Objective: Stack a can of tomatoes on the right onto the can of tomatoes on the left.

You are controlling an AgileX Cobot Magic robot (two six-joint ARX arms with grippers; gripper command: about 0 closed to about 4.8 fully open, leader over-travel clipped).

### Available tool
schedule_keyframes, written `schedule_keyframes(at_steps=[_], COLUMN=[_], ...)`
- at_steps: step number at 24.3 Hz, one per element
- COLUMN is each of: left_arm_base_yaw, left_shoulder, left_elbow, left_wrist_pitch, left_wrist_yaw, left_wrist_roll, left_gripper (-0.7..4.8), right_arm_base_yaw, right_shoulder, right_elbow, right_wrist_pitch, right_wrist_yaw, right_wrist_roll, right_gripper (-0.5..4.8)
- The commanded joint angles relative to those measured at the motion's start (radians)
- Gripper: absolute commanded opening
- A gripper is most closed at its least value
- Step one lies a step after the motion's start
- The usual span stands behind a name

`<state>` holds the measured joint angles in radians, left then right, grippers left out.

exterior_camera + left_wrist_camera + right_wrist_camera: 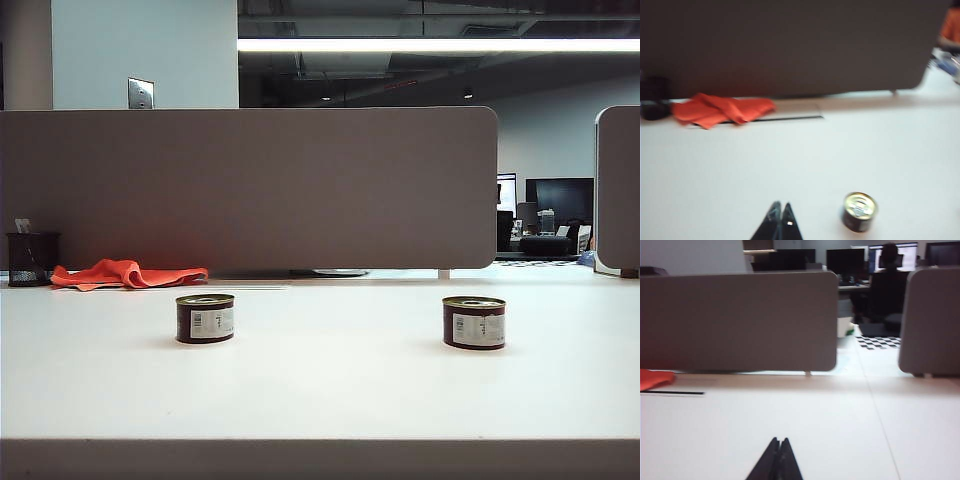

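Two short dark cans with gold lids and white labels stand upright on the white table. The left can of tomatoes (205, 318) and the right can of tomatoes (474, 322) are far apart in the exterior view. Neither arm shows in that view. In the left wrist view my left gripper (781, 205) is shut and empty, hovering over bare table, with the left can (859, 212) off to its side. My right gripper (779, 441) is shut too, with nothing in it; no can appears in the right wrist view.
An orange cloth (125, 274) lies at the back left beside a black mesh pen holder (31, 259). A grey divider panel (250, 185) closes off the table's far edge, and a second panel (619, 190) stands at the far right.
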<state>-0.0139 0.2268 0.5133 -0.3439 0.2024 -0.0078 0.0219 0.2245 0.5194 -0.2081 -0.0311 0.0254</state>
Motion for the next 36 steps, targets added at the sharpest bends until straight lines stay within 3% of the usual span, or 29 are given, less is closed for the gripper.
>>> schedule_keyframes(at_steps=[1, 6, 12, 14, 15, 17, 19, 22, 23, 26, 28, 36], left_arm_base_yaw=[0.0, -0.024, -0.102, -0.112, -0.112, -0.112, -0.112, -0.112, -0.112, -0.111, -0.111, -0.111], left_shoulder=[0.126, 0.298, 0.496, 0.545, 0.57, 0.597, 0.63, 0.641, 0.642, 0.654, 0.664, 0.692], left_elbow=[0.104, 0.246, 0.372, 0.388, 0.39, 0.39, 0.39, 0.39, 0.39, 0.39, 0.39, 0.39], left_wrist_pitch=[0.003, -0.031, -0.108, -0.114, -0.111, -0.112, -0.114, -0.109, -0.108, -0.096, -0.093, -0.074], left_wrist_yaw=[0.072, 0.089, 0.091, 0.091, 0.091, 0.091, 0.091, 0.091, 0.091, 0.091, 0.09, 0.09], left_wrist_roll=[0.019, 0.023, 0.098, 0.113, 0.112, 0.112, 0.112, 0.112, 0.112, 0.112, 0.112, 0.113], left_gripper=[-0.06, -0.06, -0.05, 0.63, 1.7, 1.89, 1.98, 2.82, 3.03, 3.22, 3.77, 4.17], right_arm_base_yaw=[0.001, 0.026, 0.099, 0.151, 0.183, 0.213, 0.241, 0.257, 0.258, 0.261, 0.264, 0.276], right_shoulder=[0.096, 0.255, 0.534, 0.596, 0.639, 0.7, 0.775, 0.845, 0.869, 0.975, 1.07, 1.349], right_elbow=[0.097, 0.227, 0.415, 0.433, 0.435, 0.435, 0.435, 0.435, 0.435, 0.456, 0.497, 0.664], right_wrist_pitch=[-0.038, -0.086, -0.245, -0.248, -0.246, -0.246, -0.241, -0.236, -0.232, -0.229, -0.23, -0.269], right_wrist_yaw=[-0.042, -0.054, -0.063, -0.045, -0.028, -0.001, 0.01, 0.01, 0.006, -0.021, -0.025, 0.0], right_wrist_roll=[-0.004, -0.004, -0.057, -0.085, -0.116, -0.157, -0.165, -0.164, -0.164, -0.153, -0.145, -0.068], right_gripper=[-0.04, -0.04, -0.04, -0.04, -0.04, 0.04, 1.62, 4.48, 4.79, 4.79, 4.79, 4.79])
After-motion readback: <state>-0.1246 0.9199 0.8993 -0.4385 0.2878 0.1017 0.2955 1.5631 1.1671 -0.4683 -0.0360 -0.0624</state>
